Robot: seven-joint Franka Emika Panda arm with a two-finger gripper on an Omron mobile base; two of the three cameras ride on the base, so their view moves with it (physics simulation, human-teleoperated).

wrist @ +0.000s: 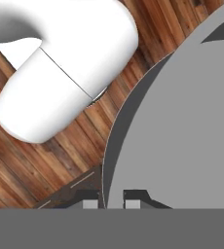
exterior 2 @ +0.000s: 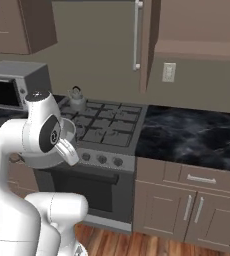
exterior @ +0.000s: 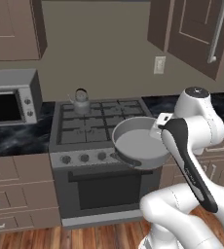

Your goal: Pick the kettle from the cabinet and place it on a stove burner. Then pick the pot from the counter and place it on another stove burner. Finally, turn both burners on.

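Grey, wide shallow metal pot [exterior: 136, 142] is hanging level by its rim in the clenched jaws [wrist: 110, 200], held over the stove's front edge. Free dark grate burners [exterior: 102, 127] are lying toward eleven o'clock of it; the small grey kettle [exterior: 81, 101] is sitting on the far-left burner, spout pointing to nine o'clock.

My white arm bends forward at chest height; my gripper [wrist: 110, 200] is pinched tight on the pot [exterior: 136, 143] rim.
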